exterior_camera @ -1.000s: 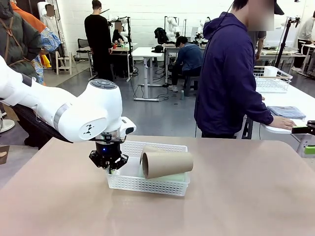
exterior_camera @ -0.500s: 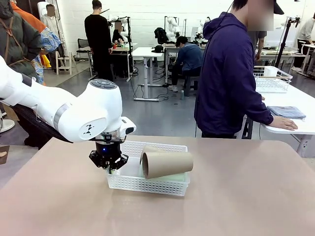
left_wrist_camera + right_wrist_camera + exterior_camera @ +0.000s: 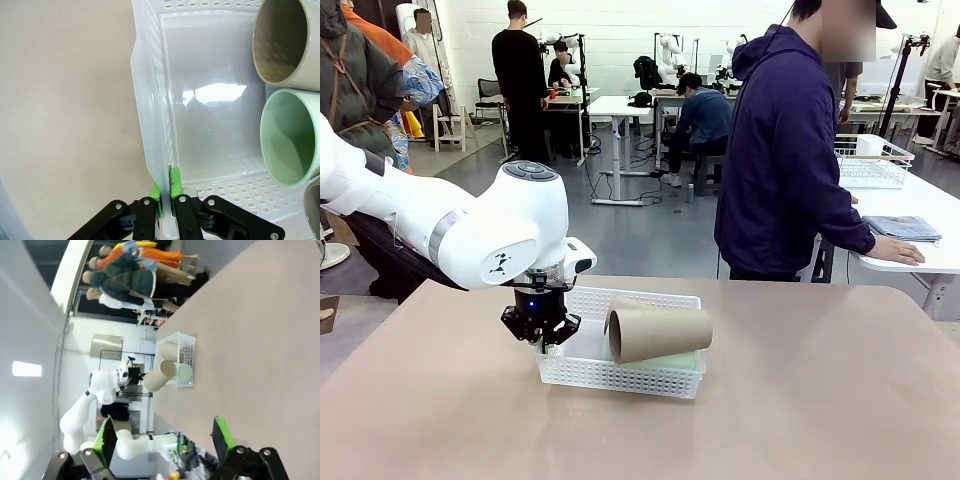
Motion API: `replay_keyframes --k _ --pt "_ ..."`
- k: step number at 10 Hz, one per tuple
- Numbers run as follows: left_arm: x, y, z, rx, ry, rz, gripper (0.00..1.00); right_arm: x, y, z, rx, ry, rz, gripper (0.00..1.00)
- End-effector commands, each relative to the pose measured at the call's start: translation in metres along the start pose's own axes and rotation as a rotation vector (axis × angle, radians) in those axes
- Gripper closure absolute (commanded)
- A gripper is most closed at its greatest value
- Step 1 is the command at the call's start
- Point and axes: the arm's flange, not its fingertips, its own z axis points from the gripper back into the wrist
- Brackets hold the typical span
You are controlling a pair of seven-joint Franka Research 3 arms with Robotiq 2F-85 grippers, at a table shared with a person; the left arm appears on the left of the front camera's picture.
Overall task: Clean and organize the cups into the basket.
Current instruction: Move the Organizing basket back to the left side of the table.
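In the front view the left gripper shows below the big white arm joint, and the pale mint green tapered cup shows as a sliver under the tan kraft brown tapered cup lying on its side across the shallow white plastic basket with perforated sides; in the left wrist view a third cup is cut off at the corner. A person in a dark blue hooded top stands at the far side of the beige worktop, hand on another table. The left jaws are clenched on the basket's left wall; the right gripper hangs well apart, jaws released and empty.
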Motion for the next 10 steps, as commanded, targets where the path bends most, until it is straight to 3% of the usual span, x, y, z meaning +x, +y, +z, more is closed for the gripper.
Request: replay_keyframes --k 1,8,9,10 --pt "-0.001 0.000 -0.001 0.008 -0.002 -0.013 1.00 0.011 0.012 -0.003 -0.008 0.020 -0.088 0.00" --pt "-0.001 0.000 -0.001 0.008 -0.002 -0.013 1.00 0.005 0.004 0.000 -0.008 0.005 -0.061 0.00" --pt "0.000 0.000 0.000 0.000 0.000 0.000 0.95 0.005 0.004 0.000 -0.008 0.005 -0.061 0.00" --pt "0.003 0.020 -0.004 0.005 -0.035 0.004 0.95 0.005 0.004 0.000 -0.008 0.005 -0.061 0.00"
